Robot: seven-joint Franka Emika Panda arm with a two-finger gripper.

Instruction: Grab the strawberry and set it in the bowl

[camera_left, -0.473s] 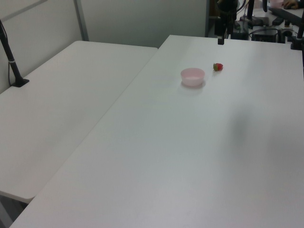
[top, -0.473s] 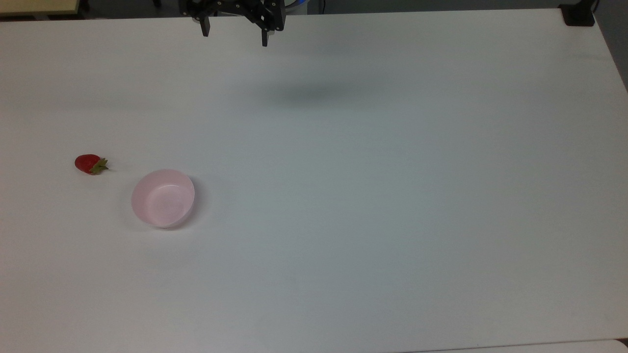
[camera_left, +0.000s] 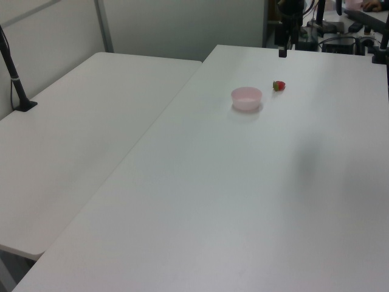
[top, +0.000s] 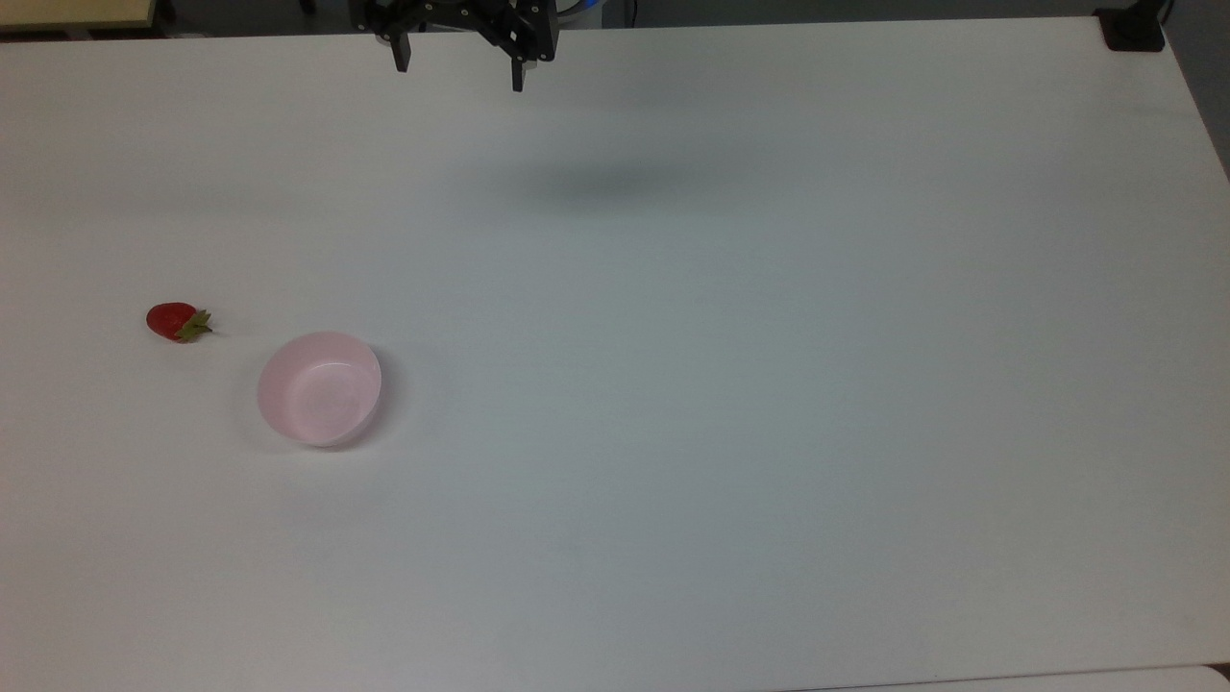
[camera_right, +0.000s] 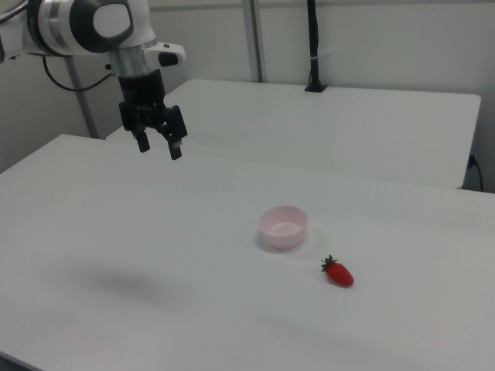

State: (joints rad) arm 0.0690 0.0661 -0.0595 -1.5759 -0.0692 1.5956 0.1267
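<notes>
Broadly, the white counter (top: 730,384) spans the scene, with a second white table (camera_right: 332,124) beside it and a pale wall behind. High above the counter hangs the arm's black hand (camera_right: 159,146), its two fingers spread apart and gripping nothing. The pink bowl (camera_right: 283,226) sits upright on the counter, well apart from the hand. The strawberry (camera_right: 338,273) lies on its side just beside the bowl, not touching it, farther from the hand than the bowl; its green cap seems to point toward the bowl in the top view
</notes>
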